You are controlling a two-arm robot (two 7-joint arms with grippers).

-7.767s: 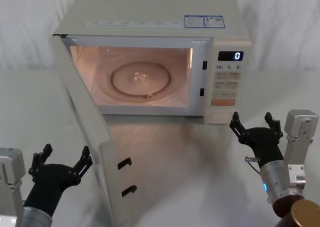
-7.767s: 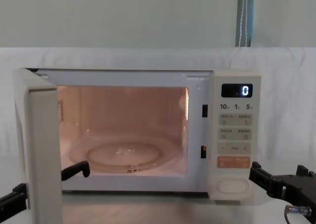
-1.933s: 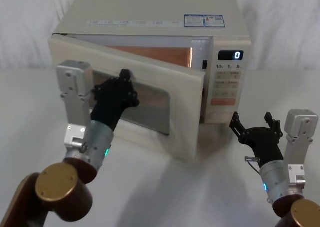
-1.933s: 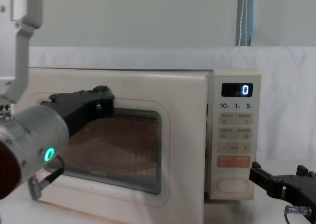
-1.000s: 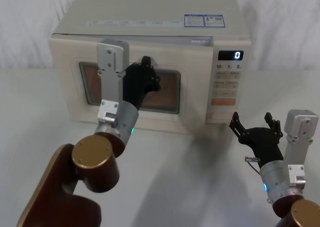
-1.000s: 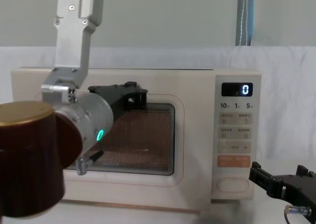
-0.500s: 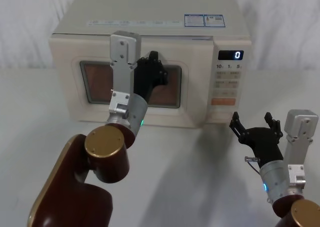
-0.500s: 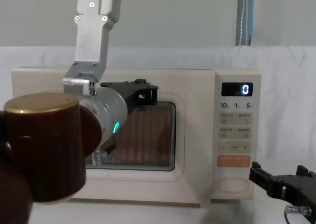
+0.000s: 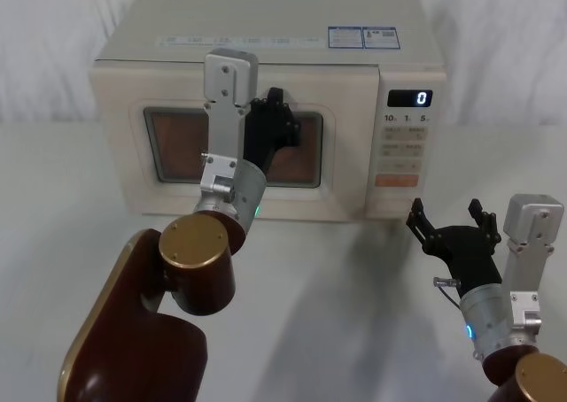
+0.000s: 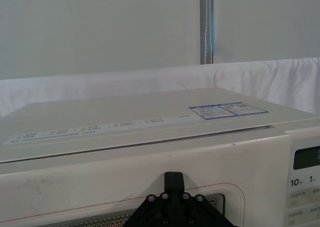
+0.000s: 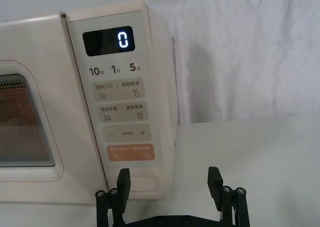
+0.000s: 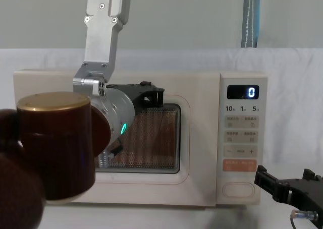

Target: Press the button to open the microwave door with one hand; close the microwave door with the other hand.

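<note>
The cream microwave door (image 9: 344, 167) with its dark window lies almost flush with the oven front. My left gripper (image 9: 276, 120) rests against the door at the window's upper right; the chest view shows the left gripper (image 12: 150, 95) there too. The left wrist view looks over the gripper's base (image 10: 173, 207) along the oven top. The pill-shaped button (image 9: 392, 209) sits at the bottom of the keypad panel. My right gripper (image 9: 446, 212) hangs open just in front of the button (image 11: 143, 182) and a little below it, apart from it.
The display (image 9: 409, 98) reads 0. The orange key (image 11: 130, 152) sits just above the button. My left arm's brown elbow (image 12: 55, 143) hides the door's left part in the chest view. A white cloth covers the table (image 9: 337, 296).
Pushed by my left gripper, the door has swung a bit farther, from slightly ajar to almost flush. The left arm has reached farther forward. The right arm has stayed still.
</note>
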